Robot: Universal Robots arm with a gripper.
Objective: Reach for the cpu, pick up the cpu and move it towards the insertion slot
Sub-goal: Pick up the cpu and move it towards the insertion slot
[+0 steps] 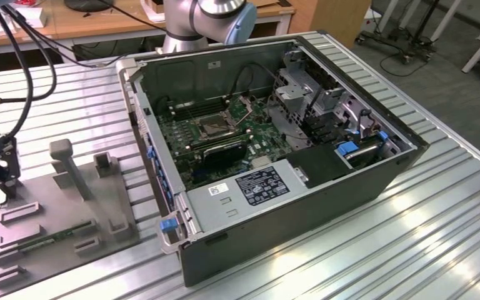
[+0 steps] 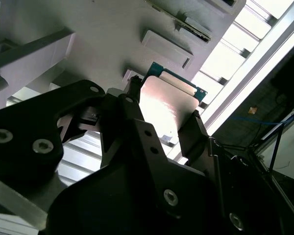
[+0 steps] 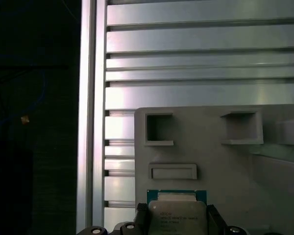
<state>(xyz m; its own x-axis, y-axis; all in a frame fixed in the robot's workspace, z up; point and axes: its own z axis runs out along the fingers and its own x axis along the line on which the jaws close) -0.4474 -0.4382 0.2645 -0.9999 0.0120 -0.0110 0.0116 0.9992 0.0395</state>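
One cpu (image 2: 169,105), silvery with a green rim, sits clamped edge to edge between the gripper's (image 2: 162,111) two black fingers (image 2: 198,129), over the grey tray (image 3: 210,161); whether it touches the tray is unclear. In the exterior view the tray lies on the slatted table (image 1: 440,237) at the exterior view's left, well apart from the slot (image 1: 209,127) inside the open case (image 1: 307,206).
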